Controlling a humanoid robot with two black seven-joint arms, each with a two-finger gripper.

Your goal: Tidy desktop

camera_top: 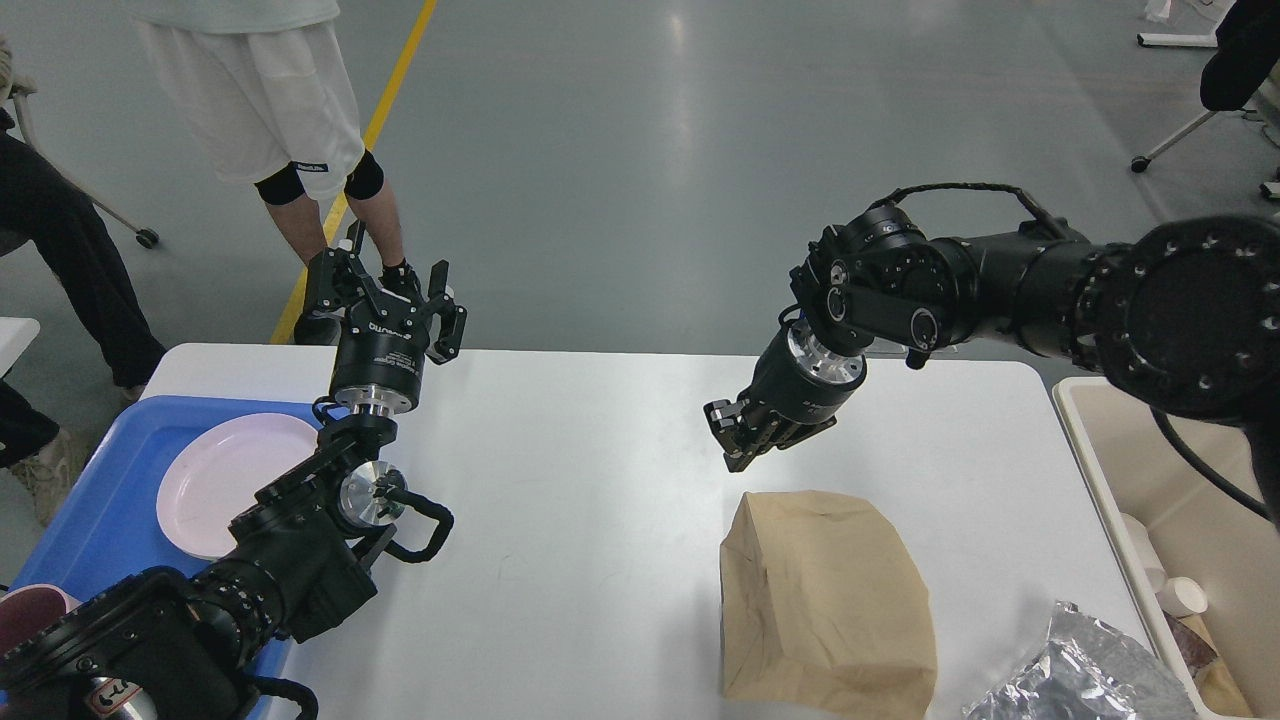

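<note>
Only the head view to go on here. The desktop (600, 500) fills most of the lower frame, white with rounded corners, grey floor beyond its far edge.

My left gripper (385, 290) is raised over the far left corner area of the desktop, pointing up and away, fingers spread wide with nothing between them. The arm under it crosses a blue tray (100, 500) that sits at the left end of the desktop. On the tray there's a pale pink plate (215, 480), partly covered by my arm, and a pink cup (30, 610) peeking in at the bottom left corner.

My right gripper (738, 438) hangs angled down toward the desktop near the middle, just beyond the top of a brown paper bag (825, 600). It isn't touching the bag as far as I can see. The fingers are dark and bunched together from this angle, and they're closed.

The bag lies flat-ish on the right half of the desktop, crumpled. Next to it at the bottom right is a wad of silver foil (1075, 670), close to the bag. Off the right edge sits a beige bin (1090, 450) with some white cups (1180, 597) and other trash inside.

Someone in white shorts (270, 110) stands behind the far left corner by a yellow floor line (385, 110).
</note>
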